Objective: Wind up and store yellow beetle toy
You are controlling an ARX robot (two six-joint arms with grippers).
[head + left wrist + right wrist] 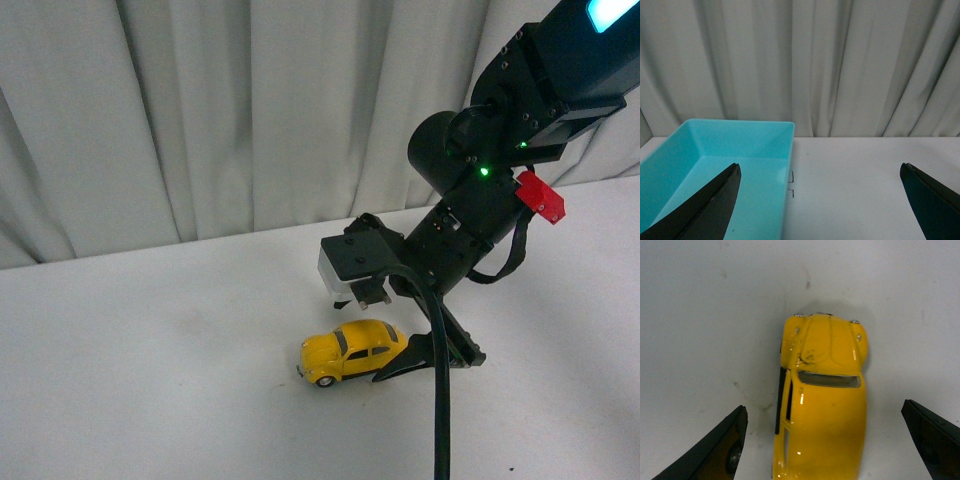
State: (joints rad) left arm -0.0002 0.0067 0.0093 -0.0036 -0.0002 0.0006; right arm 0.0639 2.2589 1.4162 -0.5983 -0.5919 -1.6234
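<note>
Spreading wide in its own wrist view, the left hand (819, 170) shows two dark tapered fingers (710, 205) far apart and pinching nothing. Behind one of them stands a turquoise rectangular plastic bin (765, 131). Its hollow shows no contents in the part that can be seen. It rests on the white matte surface (865, 170) before a pale grey pleated curtain (830, 65). Two small dark marks (791, 185) sit on the surface just beside the bin's wall.

In the front view the left part of the surface lies bare. Near the middle stands the small glossy yellow beetle toy (352, 352), a rounded car with dark windows, upright on its wheels with its nose towards the left. Over it and to its right leans the black jointed right arm (470, 215). It carries a white block at the wrist (336, 265), a small green light (483, 172) and a red tag (540, 195), and a black cable (440, 420) drops in front of it.

The right wrist view looks straight down on the toy's roof and hood. The right hand (823, 406) is spread, one dark finger (715, 450) on either side of the car. White surface shows between each finger and the yellow body, so neither touches it there.
</note>
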